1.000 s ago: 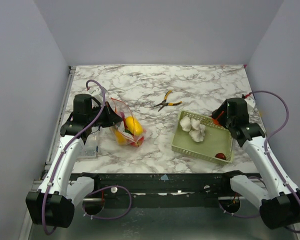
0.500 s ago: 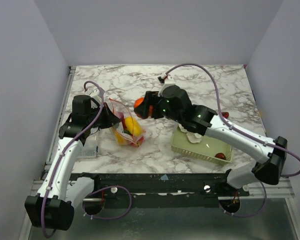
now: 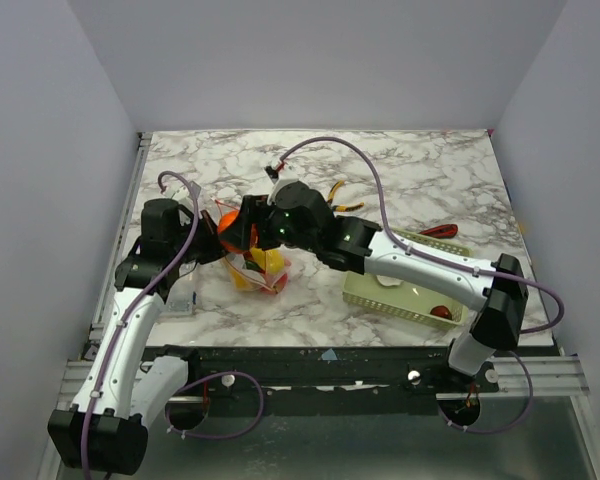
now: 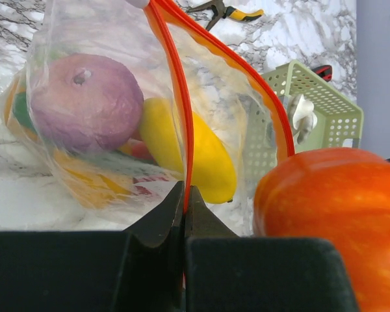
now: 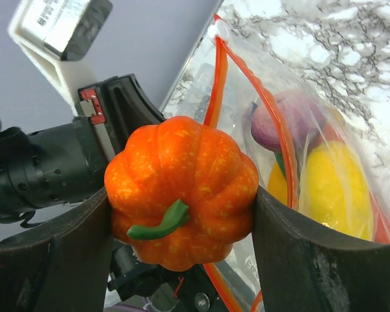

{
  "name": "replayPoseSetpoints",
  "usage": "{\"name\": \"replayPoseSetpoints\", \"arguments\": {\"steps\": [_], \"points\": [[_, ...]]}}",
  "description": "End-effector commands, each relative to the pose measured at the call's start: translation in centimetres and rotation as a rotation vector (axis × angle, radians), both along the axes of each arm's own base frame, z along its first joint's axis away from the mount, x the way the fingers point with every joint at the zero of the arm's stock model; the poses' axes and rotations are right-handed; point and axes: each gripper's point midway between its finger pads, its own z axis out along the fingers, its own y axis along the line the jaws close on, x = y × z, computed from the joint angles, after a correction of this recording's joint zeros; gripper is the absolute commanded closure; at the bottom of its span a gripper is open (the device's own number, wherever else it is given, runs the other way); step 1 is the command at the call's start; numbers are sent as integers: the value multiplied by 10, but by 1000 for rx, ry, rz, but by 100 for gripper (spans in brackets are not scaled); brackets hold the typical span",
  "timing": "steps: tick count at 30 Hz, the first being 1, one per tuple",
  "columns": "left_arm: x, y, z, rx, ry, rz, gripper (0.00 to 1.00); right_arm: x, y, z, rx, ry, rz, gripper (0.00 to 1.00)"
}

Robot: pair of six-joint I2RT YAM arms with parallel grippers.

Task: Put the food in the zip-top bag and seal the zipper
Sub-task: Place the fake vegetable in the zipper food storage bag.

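The right gripper (image 5: 182, 224) clamps a ribbed orange pumpkin (image 5: 182, 175). The left gripper (image 4: 184, 218) pinches the crinkly clear bag (image 4: 84, 58) by its thin zipper (image 4: 184, 123).

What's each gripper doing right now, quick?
Left gripper: shut on the zipper.
Right gripper: holding the pumpkin.

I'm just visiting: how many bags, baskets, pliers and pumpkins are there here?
Clear zip-top bag: 1
Green basket: 1
Pliers: 1
Orange pumpkin: 1
Total: 4
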Motion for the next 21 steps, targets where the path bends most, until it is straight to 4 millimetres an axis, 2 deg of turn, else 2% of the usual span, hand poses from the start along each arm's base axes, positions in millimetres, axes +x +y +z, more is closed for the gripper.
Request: {"name": "replayPoseSetpoints", "arguments": {"steps": [1,4,6,8,11,13,18,21], "points": [[0,-1,5,-60,-21,57,100,12,-10,-29,-126,-11,-153,77],[-1,2,3,-60,-14,85,100,16,-17,-49,-253,-19,-180,73],[-1,1,2,-66,-8,87,100,16,-20,-52,-311,-45,-196,65],[-2,1,0,-72,-8,90,100,16,-23,-54,-344,-76,-213,50],[-4,1,-1,-78,-4,95,100,12,-17,-52,-345,-95,-159,24],[-6,2,-1,-76,-5,93,100,12,-13,-52,-374,-101,-131,15],[-8,7,-4,-40,-9,107,100,8,-12,-38,-391,-114,-90,3],[-9,7,-5,-39,1,102,100,5,-16,-26,-378,-122,-78,0]]}}
